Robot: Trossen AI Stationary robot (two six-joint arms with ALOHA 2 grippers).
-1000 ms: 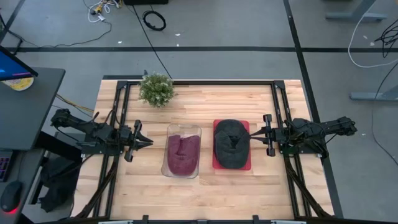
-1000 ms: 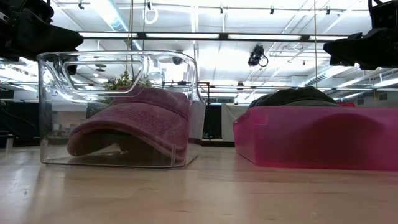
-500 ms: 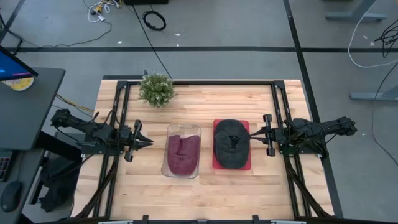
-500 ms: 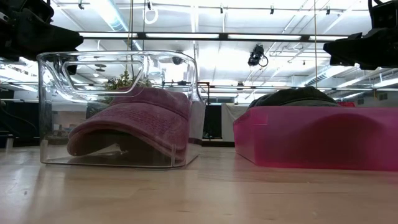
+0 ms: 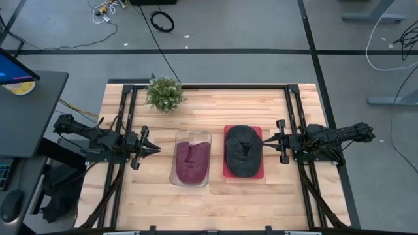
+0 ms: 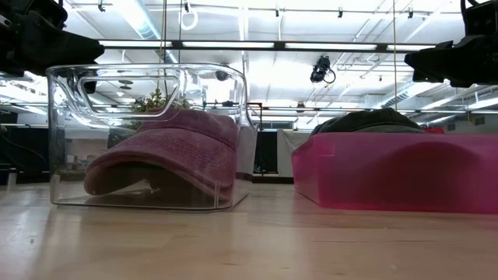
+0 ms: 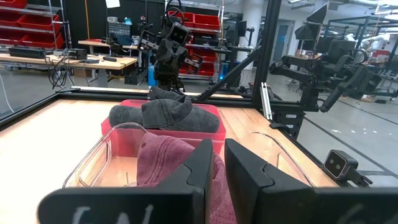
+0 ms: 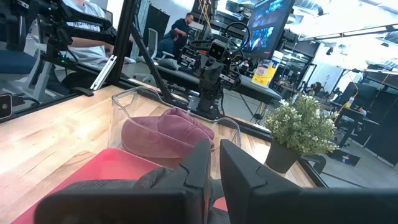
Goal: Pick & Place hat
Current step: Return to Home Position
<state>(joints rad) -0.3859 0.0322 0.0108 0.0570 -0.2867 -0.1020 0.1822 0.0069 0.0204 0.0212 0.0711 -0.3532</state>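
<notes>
A maroon hat (image 5: pixel 191 161) lies in a clear bin (image 5: pixel 191 136) at the table's middle, its brim resting on the bin floor (image 6: pixel 167 152). A dark grey hat (image 5: pixel 242 150) sits crown up on a pink tray (image 5: pixel 259 173) to the bin's right. My left gripper (image 5: pixel 154 149) hovers left of the bin, fingers shut and level, pointing at it (image 7: pixel 217 165). My right gripper (image 5: pixel 266 144) hovers right of the tray, shut, pointing at the grey hat (image 8: pixel 214 165). Neither touches anything.
A small potted plant (image 5: pixel 164 93) stands near the table's far edge, left of centre. Black frame rails (image 5: pixel 128 117) run along the left and right sides under both arms. Bare wood lies on the near side of the bin and tray (image 5: pixel 215 205).
</notes>
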